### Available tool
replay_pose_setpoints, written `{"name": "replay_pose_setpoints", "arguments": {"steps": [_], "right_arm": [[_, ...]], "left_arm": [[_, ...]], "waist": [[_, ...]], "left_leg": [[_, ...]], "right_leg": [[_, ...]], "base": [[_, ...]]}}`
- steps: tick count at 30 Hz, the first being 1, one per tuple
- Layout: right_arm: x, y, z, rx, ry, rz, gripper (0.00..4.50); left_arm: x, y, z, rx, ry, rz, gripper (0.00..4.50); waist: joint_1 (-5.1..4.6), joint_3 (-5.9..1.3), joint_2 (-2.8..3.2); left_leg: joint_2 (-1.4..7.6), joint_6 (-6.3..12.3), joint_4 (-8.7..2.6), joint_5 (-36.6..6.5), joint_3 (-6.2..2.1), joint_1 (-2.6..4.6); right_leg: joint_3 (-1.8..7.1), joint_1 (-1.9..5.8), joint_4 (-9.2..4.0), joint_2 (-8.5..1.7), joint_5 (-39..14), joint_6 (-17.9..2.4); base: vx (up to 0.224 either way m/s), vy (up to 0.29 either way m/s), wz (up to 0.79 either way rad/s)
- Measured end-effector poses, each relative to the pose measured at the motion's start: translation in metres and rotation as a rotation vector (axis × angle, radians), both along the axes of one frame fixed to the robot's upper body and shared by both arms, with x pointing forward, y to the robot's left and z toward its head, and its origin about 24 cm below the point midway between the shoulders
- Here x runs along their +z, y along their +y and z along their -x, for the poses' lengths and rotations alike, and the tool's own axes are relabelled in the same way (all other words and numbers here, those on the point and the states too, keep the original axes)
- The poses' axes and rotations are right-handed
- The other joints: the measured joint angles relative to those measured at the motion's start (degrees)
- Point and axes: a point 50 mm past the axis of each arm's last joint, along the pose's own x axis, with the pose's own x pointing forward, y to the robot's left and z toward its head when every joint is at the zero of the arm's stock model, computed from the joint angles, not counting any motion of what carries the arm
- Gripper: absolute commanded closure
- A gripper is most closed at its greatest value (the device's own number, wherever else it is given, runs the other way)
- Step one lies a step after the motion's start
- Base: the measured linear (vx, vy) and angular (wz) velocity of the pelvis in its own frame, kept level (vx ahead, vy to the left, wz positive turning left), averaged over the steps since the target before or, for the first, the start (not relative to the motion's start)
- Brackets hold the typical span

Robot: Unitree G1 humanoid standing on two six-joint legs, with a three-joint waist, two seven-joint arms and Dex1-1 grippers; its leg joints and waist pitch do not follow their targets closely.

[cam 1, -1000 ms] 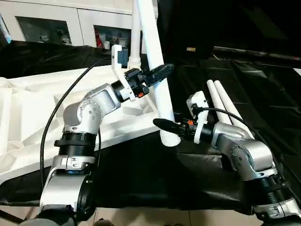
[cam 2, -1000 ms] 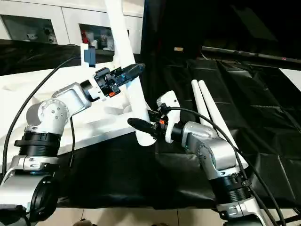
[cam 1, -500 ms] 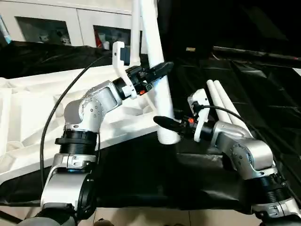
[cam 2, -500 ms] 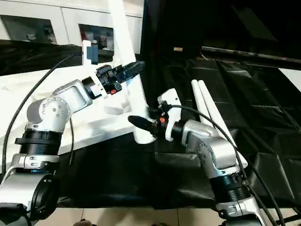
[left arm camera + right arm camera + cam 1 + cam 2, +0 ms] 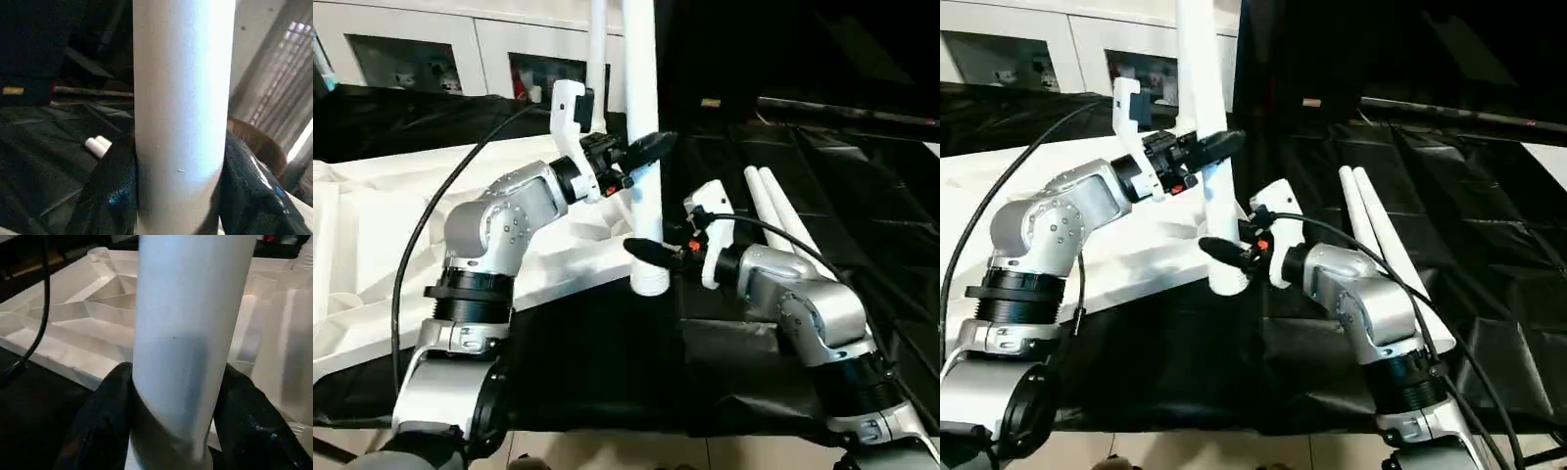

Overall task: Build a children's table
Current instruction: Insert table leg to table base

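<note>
Both grippers clamp one white table leg (image 5: 644, 147) standing nearly upright, the left gripper (image 5: 644, 149) at mid-shaft and the right gripper (image 5: 646, 252) near its foot, at a corner of the upturned tabletop (image 5: 372, 235). Two spare legs (image 5: 778, 211) lie on the black-covered worktop (image 5: 607, 362), white cabinets (image 5: 431, 49) behind.

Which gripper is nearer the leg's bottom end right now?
Right. The right gripper clamps the upright leg just above its bottom end; the left gripper grips it higher, mid-shaft.
</note>
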Motion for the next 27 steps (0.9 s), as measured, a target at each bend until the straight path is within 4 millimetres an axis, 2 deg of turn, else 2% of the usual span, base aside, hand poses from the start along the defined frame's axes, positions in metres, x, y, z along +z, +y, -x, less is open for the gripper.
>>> {"name": "replay_pose_setpoints", "arguments": {"steps": [5,9,11,14,16,19,21,27], "right_arm": [[0.005,-0.004,0.019,0.201,0.033,-0.087,2.6],[0.008,-0.009,0.029,0.296,0.065,-0.117,2.61],[0.009,-0.009,0.03,0.311,0.07,-0.127,2.61],[0.01,-0.01,0.031,0.318,0.073,-0.138,2.61],[0.011,-0.01,0.031,0.324,0.074,-0.144,2.61],[0.011,-0.012,0.03,0.318,0.062,-0.134,2.61],[0.012,-0.012,0.03,0.314,0.049,-0.128,2.05],[0.013,-0.01,0.026,0.27,0.014,-0.109,1.57]], "left_arm": [[0.001,0.006,0.018,-0.233,0.001,0.08,1.84],[-0.01,0.014,0.029,-0.344,0.002,0.093,1.8],[-0.009,0.013,0.03,-0.361,-0.001,0.095,2.18],[-0.008,0.011,0.031,-0.378,0.007,0.125,2.2],[-0.008,0.012,0.031,-0.378,0.014,0.134,2.45],[-0.008,0.01,0.03,-0.381,0.02,0.147,2.59],[-0.008,0.01,0.03,-0.379,0.018,0.148,2.65],[-0.007,0.01,0.025,-0.32,0.002,0.139,2.66]], "waist": [[0.03,0.0,0.01],[0.04,0.0,0.01],[0.06,0.0,0.01],[0.17,0.0,0.01],[0.1,0.0,0.01],[0.08,0.0,0.01],[0.07,0.0,0.01],[0.07,0.0,0.01]], "left_leg": [[0.0,0.01,0.0,0.0,0.01,0.02],[0.01,0.0,0.03,0.0,0.0,0.08],[0.01,0.0,0.05,0.0,-0.01,0.1],[0.01,-0.01,0.11,0.0,-0.01,0.1],[0.01,-0.01,0.14,0.0,-0.02,0.1],[0.01,-0.02,0.14,0.0,-0.03,0.09],[0.01,-0.02,0.14,0.0,-0.03,0.08],[0.01,-0.02,0.14,0.0,-0.04,0.07]], "right_leg": [[0.02,0.0,0.01,0.0,0.0,0.0],[0.01,0.04,0.06,0.01,0.0,0.0],[0.01,0.06,0.08,0.0,0.1,0.0],[0.01,0.07,0.13,-0.01,0.1,0.0],[0.01,0.07,0.13,-0.01,0.1,0.0],[0.01,0.07,0.13,-0.01,0.1,0.0],[0.0,0.06,0.13,-0.01,0.1,0.0],[0.01,0.06,0.09,0.0,0.1,0.0]], "base": [[0.0,0.0,0.0],[0.0,0.0,0.0],[0.0,0.0,0.0],[0.0,0.0,0.0],[0.0,0.0,0.0],[0.0,0.0,0.0],[0.0,0.0,0.0],[0.0,0.0,0.0]]}}
